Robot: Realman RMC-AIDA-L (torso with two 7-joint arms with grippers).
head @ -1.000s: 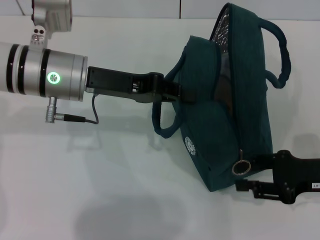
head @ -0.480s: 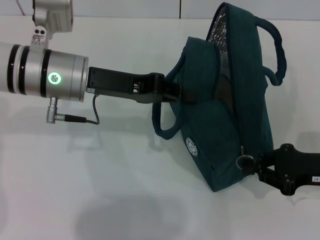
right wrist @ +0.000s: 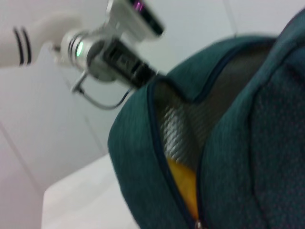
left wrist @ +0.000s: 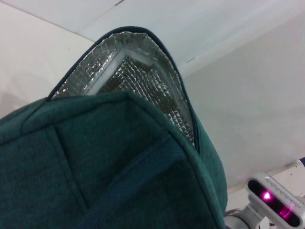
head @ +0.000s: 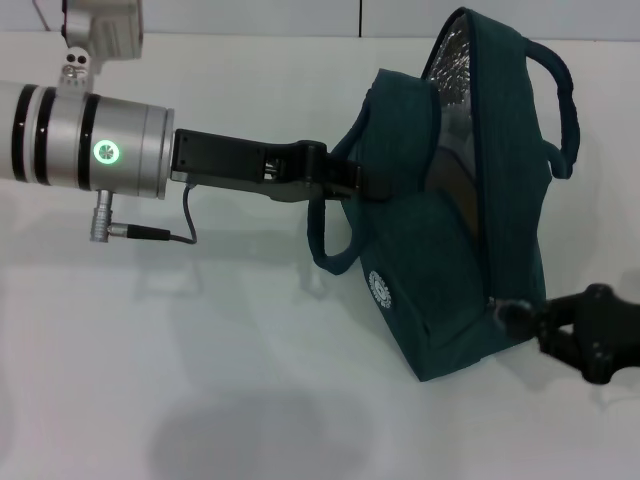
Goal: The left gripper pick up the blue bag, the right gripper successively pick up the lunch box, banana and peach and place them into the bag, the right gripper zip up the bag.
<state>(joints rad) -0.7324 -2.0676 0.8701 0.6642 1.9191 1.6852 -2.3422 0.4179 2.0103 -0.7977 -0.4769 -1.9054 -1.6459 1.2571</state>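
Left pincer (head: 352, 183) reaches in from the table's left edge, clenched on the near loop handle (head: 330, 232) of the blue bag (head: 420, 260), holding the bag's upper part up. A green ring light (head: 106, 152) glows on the arm's silver cylinder, and a thin cable (head: 160, 236) hangs under it. The bag stands tilted on the white table (head: 200, 360), its mouth partly unzipped so the silver foil lining (left wrist: 128, 71) shows. Inside, in the right wrist view, something yellow, likely the banana (right wrist: 183, 183), lies against the lining. Near the table's right edge, the right pincer (head: 530, 325) is closed on the zipper pull at the bag's lower corner.
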